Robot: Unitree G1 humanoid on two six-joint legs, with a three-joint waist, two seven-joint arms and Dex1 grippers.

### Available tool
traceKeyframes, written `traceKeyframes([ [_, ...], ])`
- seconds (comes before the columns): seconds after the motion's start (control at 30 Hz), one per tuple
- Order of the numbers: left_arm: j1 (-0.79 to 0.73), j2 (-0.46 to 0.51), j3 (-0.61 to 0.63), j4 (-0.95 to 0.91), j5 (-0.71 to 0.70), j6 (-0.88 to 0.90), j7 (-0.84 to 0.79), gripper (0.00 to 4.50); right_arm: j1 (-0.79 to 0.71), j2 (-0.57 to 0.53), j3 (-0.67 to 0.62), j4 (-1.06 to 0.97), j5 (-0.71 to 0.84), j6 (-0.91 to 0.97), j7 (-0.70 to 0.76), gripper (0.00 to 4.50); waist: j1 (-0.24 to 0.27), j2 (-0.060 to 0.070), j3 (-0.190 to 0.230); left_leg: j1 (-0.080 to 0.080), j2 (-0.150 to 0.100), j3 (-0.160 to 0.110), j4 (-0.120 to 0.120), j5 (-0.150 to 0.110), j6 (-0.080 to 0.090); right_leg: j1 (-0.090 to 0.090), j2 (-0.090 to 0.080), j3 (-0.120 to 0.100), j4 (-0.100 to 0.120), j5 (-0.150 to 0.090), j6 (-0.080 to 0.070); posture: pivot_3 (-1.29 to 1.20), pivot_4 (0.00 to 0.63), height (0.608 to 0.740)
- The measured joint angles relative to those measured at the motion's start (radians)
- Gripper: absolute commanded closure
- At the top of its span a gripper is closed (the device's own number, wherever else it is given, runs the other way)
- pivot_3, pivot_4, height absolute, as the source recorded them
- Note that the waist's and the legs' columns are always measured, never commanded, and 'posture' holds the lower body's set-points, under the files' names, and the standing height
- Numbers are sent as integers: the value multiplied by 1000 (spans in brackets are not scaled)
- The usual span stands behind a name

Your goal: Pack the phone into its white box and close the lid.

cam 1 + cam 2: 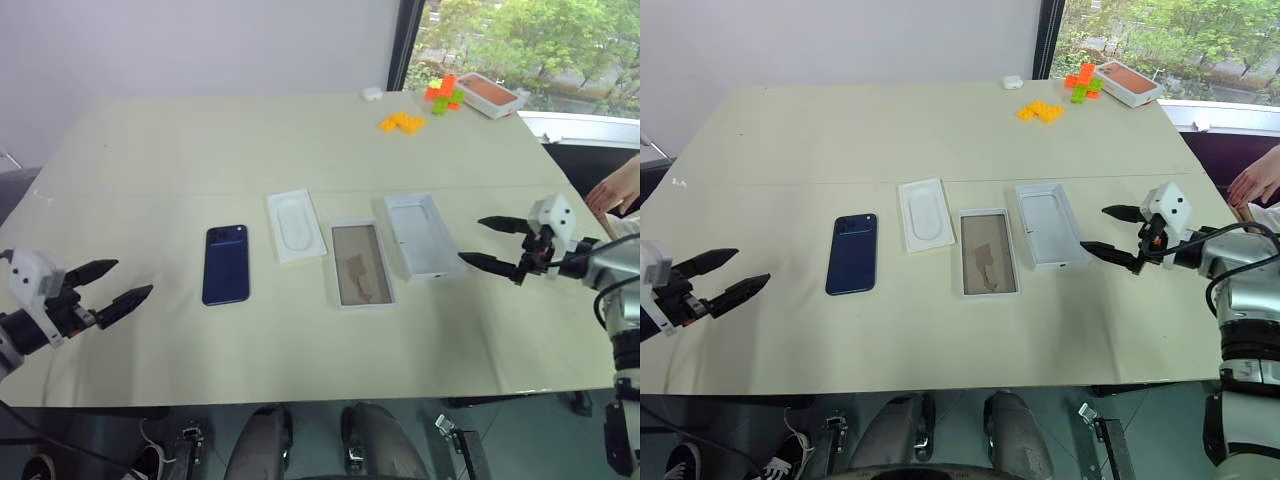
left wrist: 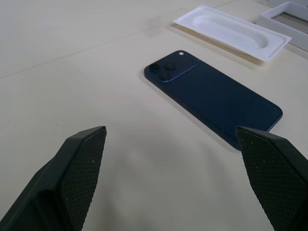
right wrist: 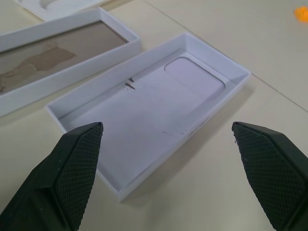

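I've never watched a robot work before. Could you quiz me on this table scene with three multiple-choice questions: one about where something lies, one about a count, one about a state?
1. Where does the slim dark navy-blue phone lie?
A. inside the shallow white cardboard box
B. flat on the table, apart from the box
C. in a gripper

2. How many white packaging pieces lie in a row beside the phone?
A. one
B. two
C. three

3. How do the robot's two black-fingered grippers stand?
A. both open and empty
B. both shut
C. one holding the lid

Answers: 1 B, bare table surrounds it. 2 C: the thin insert, the tan-floored box and the upturned lid. 3 A: left gripper and right gripper show spread fingers with nothing between.
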State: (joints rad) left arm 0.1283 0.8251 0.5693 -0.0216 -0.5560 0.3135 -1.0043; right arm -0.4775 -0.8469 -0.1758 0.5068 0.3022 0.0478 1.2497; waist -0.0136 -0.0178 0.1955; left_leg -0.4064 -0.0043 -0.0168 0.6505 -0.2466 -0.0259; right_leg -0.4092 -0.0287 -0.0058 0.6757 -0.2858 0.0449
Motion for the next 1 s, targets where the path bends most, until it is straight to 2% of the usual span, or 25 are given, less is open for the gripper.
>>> traceKeyframes([
  [0.3, -32, 9, 0, -42, -3, 47, 30, 0, 13, 16, 4, -68, 16, 4, -17, 9, 1, 0, 0, 0, 0, 0, 0, 0, 0, 0, 0, 0, -1, 0, 0, 0, 150, 740],
  [0.7, -205, -5, -40, -160, -69, 201, 174, 0, -16, 42, 20, -71, 15, 6, -40, 9, 2, 0, 0, 0, 0, 0, 1, 0, 0, 1, 1, 0, 0, 0, 1, 0, 150, 740],
  [1.0, -210, -20, -65, -171, -68, 236, 202, 0, -24, 49, 39, -71, 14, 6, -52, 9, 0, 0, 0, 0, 0, 1, 1, 0, 0, 1, 2, 0, 0, 0, 1, 0, 150, 740],
])
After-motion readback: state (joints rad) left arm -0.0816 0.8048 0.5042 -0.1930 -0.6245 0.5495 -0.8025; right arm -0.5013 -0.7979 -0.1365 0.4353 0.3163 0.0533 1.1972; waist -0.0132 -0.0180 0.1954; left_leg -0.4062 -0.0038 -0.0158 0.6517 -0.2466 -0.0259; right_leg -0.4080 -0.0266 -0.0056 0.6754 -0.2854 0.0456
